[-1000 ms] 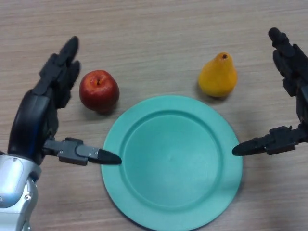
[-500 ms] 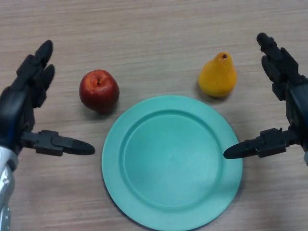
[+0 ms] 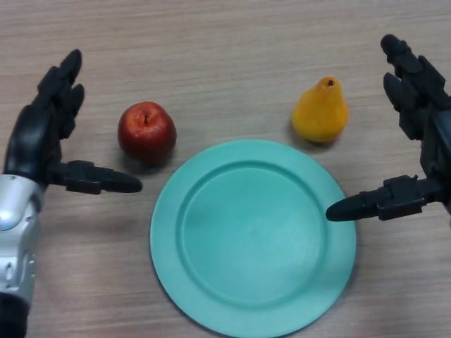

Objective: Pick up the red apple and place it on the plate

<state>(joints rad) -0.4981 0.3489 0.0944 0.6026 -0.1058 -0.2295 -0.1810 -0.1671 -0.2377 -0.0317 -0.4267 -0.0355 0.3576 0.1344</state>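
Apple (image 3: 146,132) deep red w/ darker patches; pear (image 3: 320,110) yellow-orange, brown stem tip; plate (image 3: 211,296) plain teal-green, no pattern; table (image 3: 225,42) light wood grain, fine streaks; left hand (image 3: 39,134) & right hand (image 3: 423,127) both black

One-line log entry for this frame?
left hand open, beside apple | right hand open, idle | plate bare | pear upright | apple ungrasped

Open table around apple (image 3: 146,132); plate (image 3: 211,303) just beside
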